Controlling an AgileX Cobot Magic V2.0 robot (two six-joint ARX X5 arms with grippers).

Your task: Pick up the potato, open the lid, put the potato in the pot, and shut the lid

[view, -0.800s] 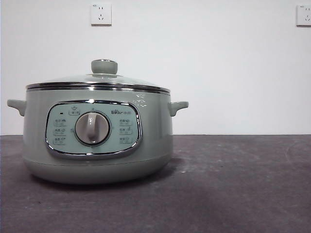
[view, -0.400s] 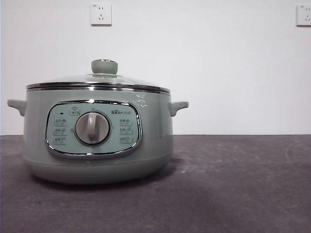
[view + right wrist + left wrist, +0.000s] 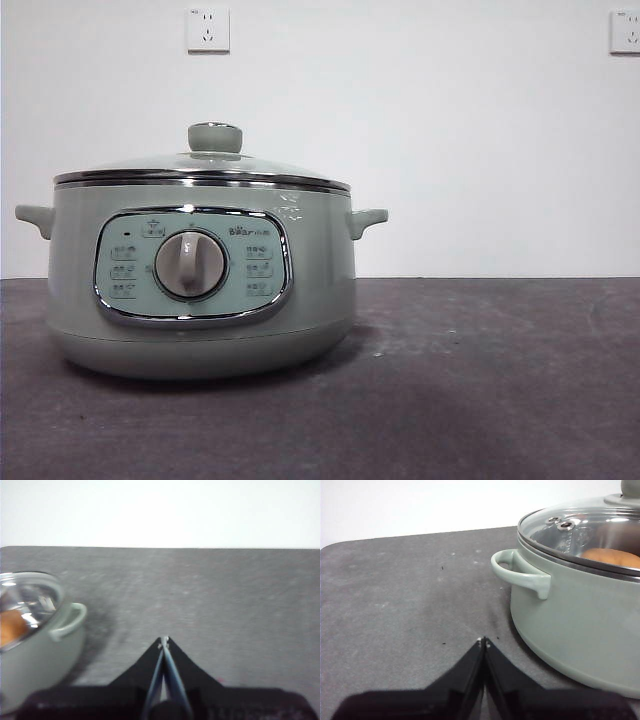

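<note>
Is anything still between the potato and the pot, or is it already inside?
Nothing stands between them: the potato already lies inside the pot, seen through the glass lid, which sits closed on the rim. Both grippers, left and right, are shut and apart from the pot.

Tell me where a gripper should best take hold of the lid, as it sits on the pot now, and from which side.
Grip the knob at the centre of the lid, coming straight down from above. The glass dome is shallow and smooth, and its chrome rim sits flush on the pot, so the raised knob looks like the only part two jaws could close around.
</note>
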